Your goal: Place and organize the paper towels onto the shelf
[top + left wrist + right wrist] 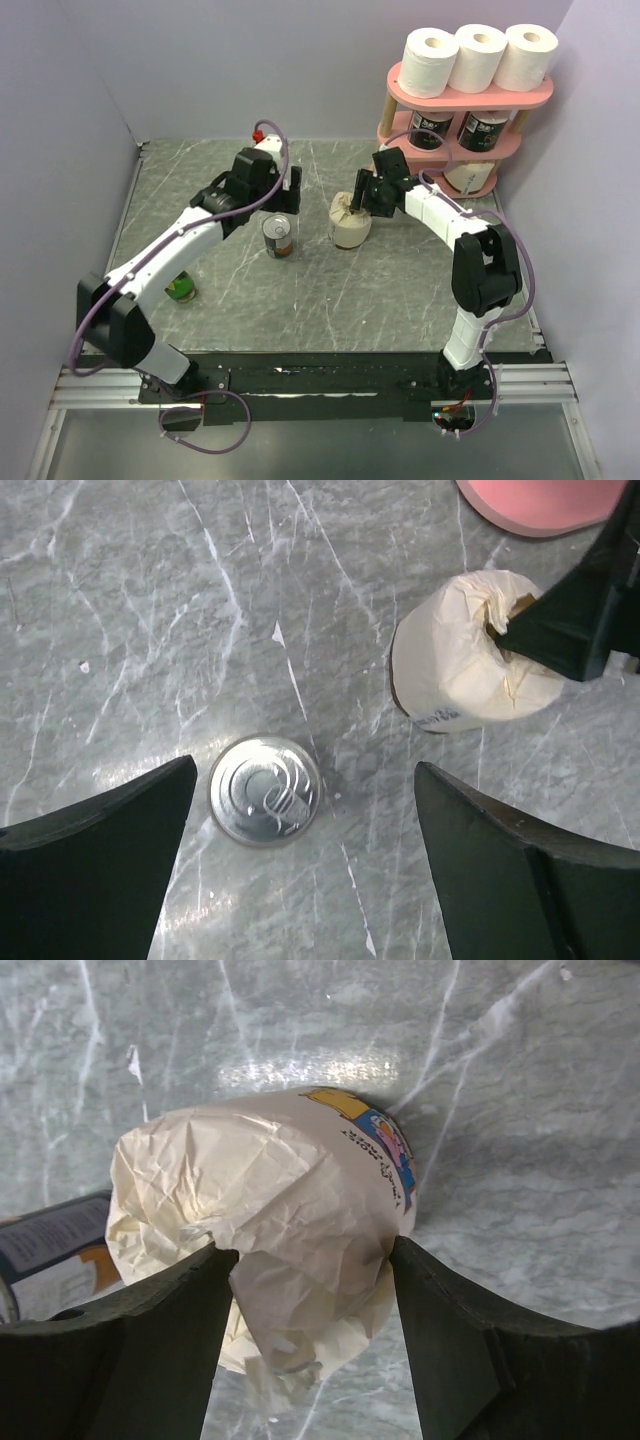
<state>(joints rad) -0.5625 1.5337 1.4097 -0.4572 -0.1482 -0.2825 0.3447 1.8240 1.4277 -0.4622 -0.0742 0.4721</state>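
From above we see the shelf (470, 98) at the far right corner of the worktop (400, 300), with 3 white rolls (478, 57) standing on end on its top board, 2 black printed rolls (432, 128) on the middle board and 1 pale roll (468, 176) at the bottom. The wrapped roll (349, 230) stands on end on the worktop, its long axis upright, near the middle. The right gripper (362, 205) comes down on its top, so the right arm is much the nearer one, and the shelf lies beyond and to the right of that gripper. The left gripper (283, 205) hangs over a can (278, 240) just left of the roll. The white lettering on the black rolls is too small for us to read. In the left wrist view the left gripper's fingers stand wide apart on either side of the can's silver lid, touching nothing. The roll sits to the right with a black finger of the right gripper pushed into its crumpled top, and the small dark print at its lower edge is unreadable. In the right wrist view the fingers (180, 1320) are on either side of the cream wrapper, so we judge this gripper not yet clamped on the wrapped roll. A yellow, blue and pink label with a line of lettering runs along its rim, and the can's dark label shows pale text, neither of which we can read
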